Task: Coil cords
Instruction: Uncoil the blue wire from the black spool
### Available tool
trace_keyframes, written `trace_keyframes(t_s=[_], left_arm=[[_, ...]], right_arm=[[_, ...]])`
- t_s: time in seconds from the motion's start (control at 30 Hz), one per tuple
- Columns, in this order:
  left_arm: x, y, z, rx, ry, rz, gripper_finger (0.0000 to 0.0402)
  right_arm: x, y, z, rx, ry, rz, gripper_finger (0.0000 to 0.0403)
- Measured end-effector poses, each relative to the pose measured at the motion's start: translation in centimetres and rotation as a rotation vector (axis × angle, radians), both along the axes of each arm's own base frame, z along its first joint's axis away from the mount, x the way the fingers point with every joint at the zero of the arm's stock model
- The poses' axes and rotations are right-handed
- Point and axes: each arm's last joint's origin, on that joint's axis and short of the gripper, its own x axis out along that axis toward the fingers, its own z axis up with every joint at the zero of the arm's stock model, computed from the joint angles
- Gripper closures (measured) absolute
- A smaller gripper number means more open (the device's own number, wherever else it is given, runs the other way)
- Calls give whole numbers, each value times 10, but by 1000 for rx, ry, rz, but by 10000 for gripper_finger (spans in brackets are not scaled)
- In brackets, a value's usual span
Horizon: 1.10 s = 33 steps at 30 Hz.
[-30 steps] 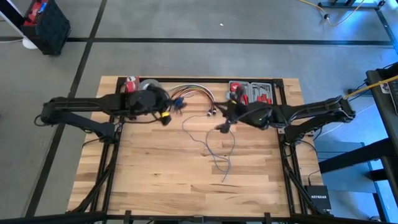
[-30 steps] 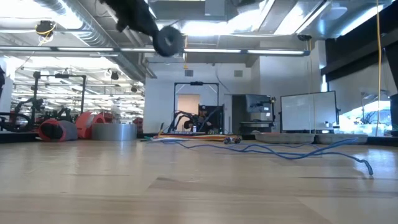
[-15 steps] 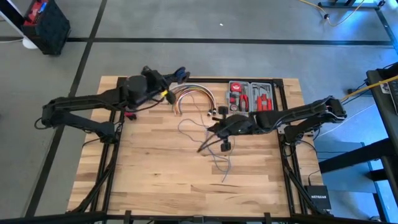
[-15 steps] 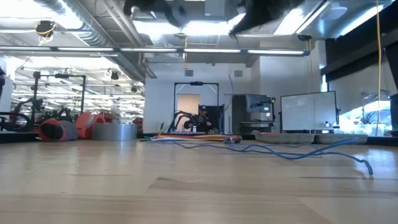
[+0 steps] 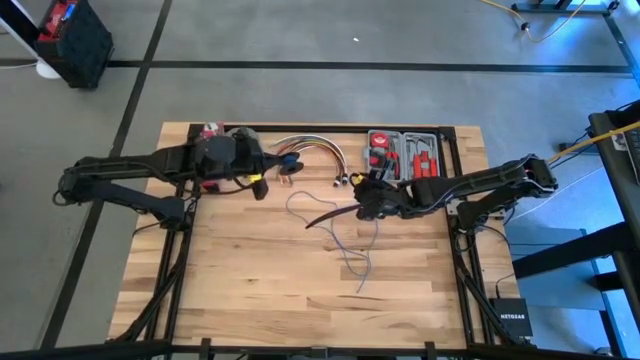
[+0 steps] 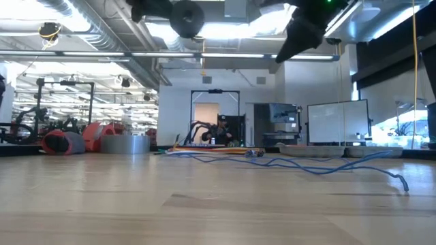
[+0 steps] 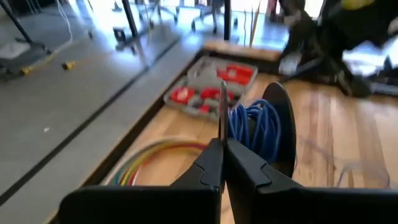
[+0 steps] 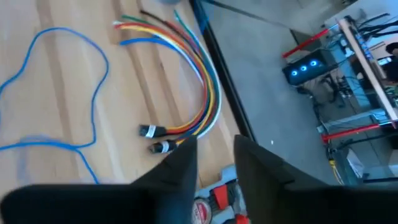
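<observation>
Left tool (image 7: 222, 163) pinches a partly wound cord (image 7: 254, 129); right tool (image 8: 214, 163), spread, above the loose length (image 5: 350, 240).

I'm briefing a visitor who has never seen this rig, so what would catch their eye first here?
Probably the thin blue cord straggling in loose loops across the middle of the wooden table. Next, the arched bundle of coloured cables at the far edge, beside the open tool case with red-handled tools. Both dark arms reach in over the table, the left gripper shut with a blue coil just beyond its fingers.
</observation>
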Motion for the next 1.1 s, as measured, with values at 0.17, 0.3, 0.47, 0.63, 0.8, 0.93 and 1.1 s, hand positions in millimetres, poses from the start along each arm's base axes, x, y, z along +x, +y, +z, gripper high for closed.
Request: trace_keyframes(t_s=[0.17,0.3,0.47,0.63,0.8,0.93,1.1], left_arm=[[-2,-1,-4,-7,50,0,400],[-2,0,-3,-5,40,0,400],[-2,0,-3,-5,39,0,400],[-2,0,-4,-6,43,0,400],[-2,0,-4,-8,46,1,400],[-2,0,-4,-8,47,1,400],[-2,0,-4,-3,49,-1,400]], right_arm=[[3,1,2,29,-35,21,250],[6,3,3,70,-62,51,237],[15,5,12,110,-201,76,236],[33,11,17,143,-295,258,237],[57,18,7,88,-317,450,237],[71,17,-4,-78,-282,416,237],[82,15,-14,-158,-257,424,237]])
